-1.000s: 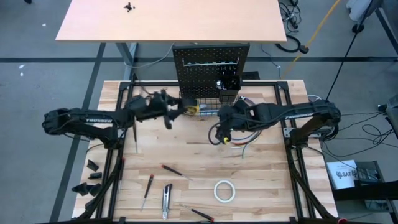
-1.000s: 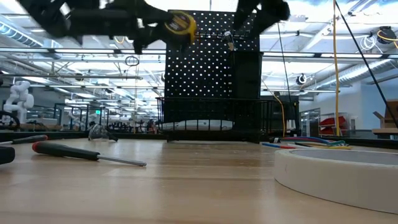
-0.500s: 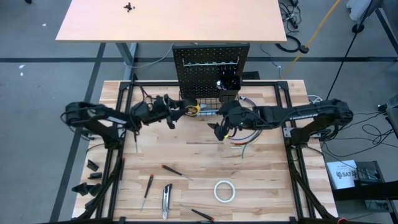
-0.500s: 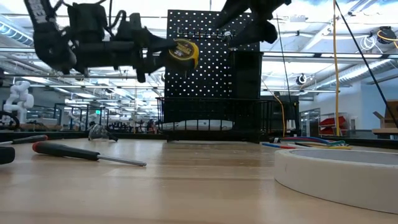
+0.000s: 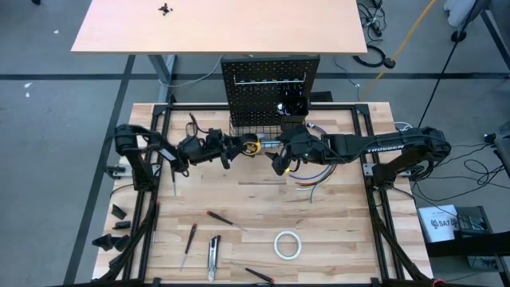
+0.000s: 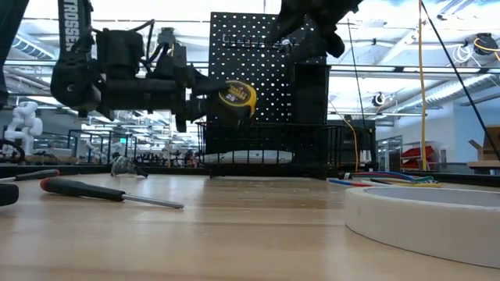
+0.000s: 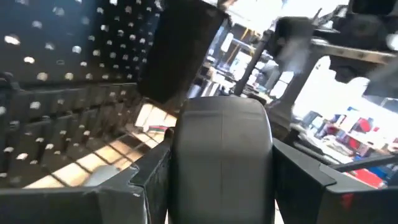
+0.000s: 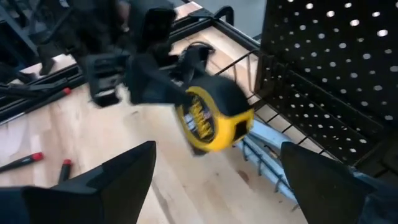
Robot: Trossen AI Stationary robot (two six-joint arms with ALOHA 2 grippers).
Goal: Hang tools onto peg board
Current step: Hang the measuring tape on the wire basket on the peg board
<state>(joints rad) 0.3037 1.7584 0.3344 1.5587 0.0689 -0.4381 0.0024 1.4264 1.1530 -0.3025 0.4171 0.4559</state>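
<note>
Above wire basket (image 6: 266, 148): left gripper (image 6: 205, 87) gripping tape measure (image 6: 237, 95).

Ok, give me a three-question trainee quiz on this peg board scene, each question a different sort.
1. True or false: the left gripper holds the yellow-and-black tape measure.
2. Which still lies on the wooden table? A) white tape roll B) hammer C) saw
3. Fill in: the right gripper is ____ and empty.

Key: 1 true; 2 A; 3 open
</note>
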